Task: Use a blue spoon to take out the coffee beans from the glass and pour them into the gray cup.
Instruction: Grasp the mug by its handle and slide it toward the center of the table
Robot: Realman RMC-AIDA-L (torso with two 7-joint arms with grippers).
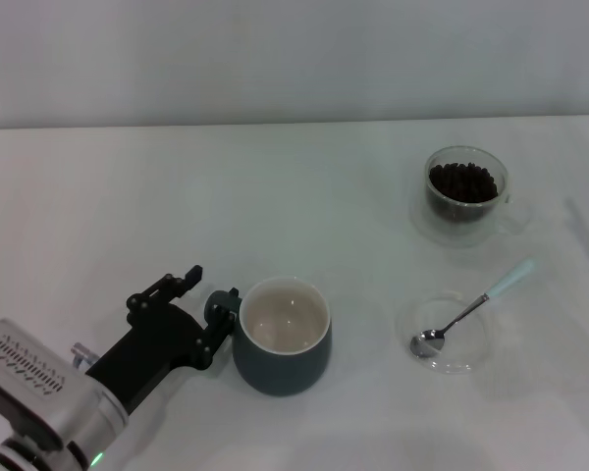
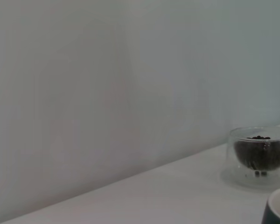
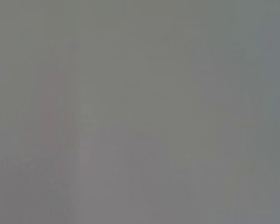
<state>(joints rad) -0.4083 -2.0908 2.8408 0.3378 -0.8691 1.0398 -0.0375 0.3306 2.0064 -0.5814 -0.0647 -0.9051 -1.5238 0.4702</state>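
Observation:
The gray cup (image 1: 281, 339) stands at the front middle of the table, its cream inside bare. My left gripper (image 1: 214, 283) is right beside its left side, fingers apart with nothing between them; the nearer finger (image 1: 222, 302) is right at the cup's dark handle. The glass (image 1: 468, 196) holding a heap of coffee beans (image 1: 462, 182) stands at the far right. The blue spoon (image 1: 471, 309) lies with its metal bowl in a flat clear dish (image 1: 447, 361). The left wrist view shows the glass (image 2: 259, 156), the beans (image 2: 261, 154) and a bit of the cup's rim (image 2: 277, 212). My right gripper is out of view.
The white table (image 1: 128, 196) runs back to a plain wall. The flat dish with the spoon lies to the right of the cup, in front of the glass. The right wrist view shows only a plain grey surface.

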